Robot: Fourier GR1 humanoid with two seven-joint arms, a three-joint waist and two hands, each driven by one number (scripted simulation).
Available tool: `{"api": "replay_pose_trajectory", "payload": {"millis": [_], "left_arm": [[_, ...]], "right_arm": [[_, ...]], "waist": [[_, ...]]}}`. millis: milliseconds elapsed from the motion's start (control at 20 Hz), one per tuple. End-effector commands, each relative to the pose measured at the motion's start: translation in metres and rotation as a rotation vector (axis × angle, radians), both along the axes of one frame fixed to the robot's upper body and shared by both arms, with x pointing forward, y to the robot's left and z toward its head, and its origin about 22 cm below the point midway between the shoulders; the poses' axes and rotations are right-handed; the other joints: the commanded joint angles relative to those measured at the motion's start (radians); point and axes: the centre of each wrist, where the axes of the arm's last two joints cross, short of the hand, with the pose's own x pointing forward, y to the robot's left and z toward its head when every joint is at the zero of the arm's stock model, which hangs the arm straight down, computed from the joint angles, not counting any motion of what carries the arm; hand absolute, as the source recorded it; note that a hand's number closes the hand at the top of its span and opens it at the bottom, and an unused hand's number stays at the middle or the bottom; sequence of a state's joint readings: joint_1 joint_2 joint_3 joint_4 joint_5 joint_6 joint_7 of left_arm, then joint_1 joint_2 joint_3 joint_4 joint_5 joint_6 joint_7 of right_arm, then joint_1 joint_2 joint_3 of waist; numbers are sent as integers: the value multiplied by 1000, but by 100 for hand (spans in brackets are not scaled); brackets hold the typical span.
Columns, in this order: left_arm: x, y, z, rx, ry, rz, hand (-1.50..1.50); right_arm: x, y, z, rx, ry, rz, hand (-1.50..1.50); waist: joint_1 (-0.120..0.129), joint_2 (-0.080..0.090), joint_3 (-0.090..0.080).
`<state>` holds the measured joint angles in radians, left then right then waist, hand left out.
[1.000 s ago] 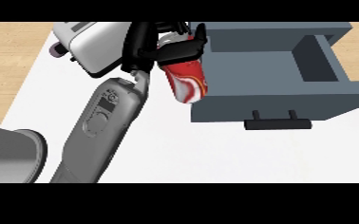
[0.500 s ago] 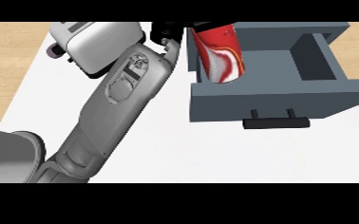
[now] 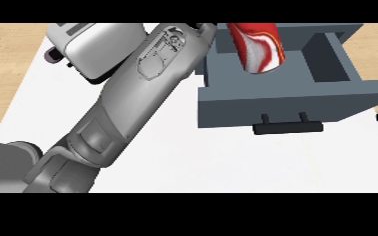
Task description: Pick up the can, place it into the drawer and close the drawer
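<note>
Robot hand state cannot be told: it lies past the frame's top edge, and only a grey forearm [image 3: 140,95] runs from lower left to upper centre. Tilted at upper centre-right, the red-and-white can [image 3: 258,47] hangs over the open grey drawer [image 3: 284,107], beside a toaster [image 3: 92,47] on the bench [image 3: 221,165]. Released this tilted, it could roll or lean on the wall and block closing.

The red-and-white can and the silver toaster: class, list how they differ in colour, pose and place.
Colour: the red-and-white can has swirled red and white markings; the silver toaster is plain grey metal with a dark base.
Pose: the can is tilted in the air; the toaster sits on the white counter.
Place: the can hangs over the open grey drawer; the toaster stands left of it.
</note>
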<state>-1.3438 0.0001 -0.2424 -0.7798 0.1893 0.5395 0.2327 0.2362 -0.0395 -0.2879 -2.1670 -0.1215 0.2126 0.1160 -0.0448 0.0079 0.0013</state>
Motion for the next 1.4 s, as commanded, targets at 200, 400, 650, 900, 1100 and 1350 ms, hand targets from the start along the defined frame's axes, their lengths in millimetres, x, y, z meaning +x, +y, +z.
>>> {"api": "replay_pose_trajectory", "payload": {"millis": [200, 400, 650, 900, 1100, 1350], "left_arm": [[11, -13, 0, 58, 2, 24, 150], [16, -16, -3, 74, 15, 17, 150], [19, -10, -29, 86, 18, 52, 150], [18, -15, -30, 125, -4, 75, 150], [21, -14, -33, 151, -11, 112, 150], [25, 1, -66, 189, -4, 131, 150]], "right_arm": [[10, -4, 1, 0, 13, 11, -150], [12, 12, 1, -16, -12, 10, -150], [9, 0, -1, 5, -4, 33, -150], [21, 12, -5, -10, -8, 35, -150], [27, 12, 2, -5, -4, 36, -150], [16, 7, 5, -10, -23, 58, -150]], "waist": [[0, 2, 0], [-26, 10, 1], [-46, 13, 2], [-42, 12, 2], [-59, 19, 2], [-81, 21, 2]]}}
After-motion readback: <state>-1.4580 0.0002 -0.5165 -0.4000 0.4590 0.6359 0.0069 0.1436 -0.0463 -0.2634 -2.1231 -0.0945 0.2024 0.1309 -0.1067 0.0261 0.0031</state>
